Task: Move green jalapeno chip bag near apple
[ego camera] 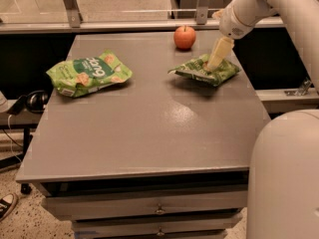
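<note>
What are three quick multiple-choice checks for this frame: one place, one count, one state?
1. Where is the apple?
A. near the far edge of the table, just beyond the green jalapeno chip bag
B. on the floor
C. at the near edge, by the drawers

2. How many chip bags lie on the table?
A. one
B. two
C. three

3. Where is the gripper?
A. hovering over the apple
B. parked off the table
C. down on the green jalapeno chip bag

Answers:
1 A: the apple sits close behind that bag, by the far edge.
2 B: that bag plus a puffier green bag on the left.
3 C: its tip meets the bag's right part.
</note>
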You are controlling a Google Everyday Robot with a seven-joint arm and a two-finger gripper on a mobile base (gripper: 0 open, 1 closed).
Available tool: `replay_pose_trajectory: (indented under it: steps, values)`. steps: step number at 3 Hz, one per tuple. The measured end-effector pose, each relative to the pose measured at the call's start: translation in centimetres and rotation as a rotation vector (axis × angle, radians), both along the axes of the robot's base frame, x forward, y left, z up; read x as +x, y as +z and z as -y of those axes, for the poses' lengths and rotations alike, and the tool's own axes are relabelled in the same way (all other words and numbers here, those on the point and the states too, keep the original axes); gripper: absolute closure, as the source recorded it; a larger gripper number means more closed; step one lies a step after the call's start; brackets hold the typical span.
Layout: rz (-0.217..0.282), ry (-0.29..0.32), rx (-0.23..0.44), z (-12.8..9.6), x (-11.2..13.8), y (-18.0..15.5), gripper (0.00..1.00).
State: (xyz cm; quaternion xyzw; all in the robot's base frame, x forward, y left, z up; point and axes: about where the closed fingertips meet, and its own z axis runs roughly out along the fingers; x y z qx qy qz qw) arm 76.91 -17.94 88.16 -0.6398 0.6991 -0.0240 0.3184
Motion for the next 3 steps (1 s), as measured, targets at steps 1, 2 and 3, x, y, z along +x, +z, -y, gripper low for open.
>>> replay_pose_trajectory:
  steps: [1, 2, 3]
  values:
    - [0.028, -0.055, 0.079, -0.1, 1.2, 1.9, 0.0]
    - [0.047, -0.145, 0.184, -0.4, 2.5, 3.0, 0.0]
    - [0.056, -0.249, 0.267, 0.0, 3.3, 3.3, 0.0]
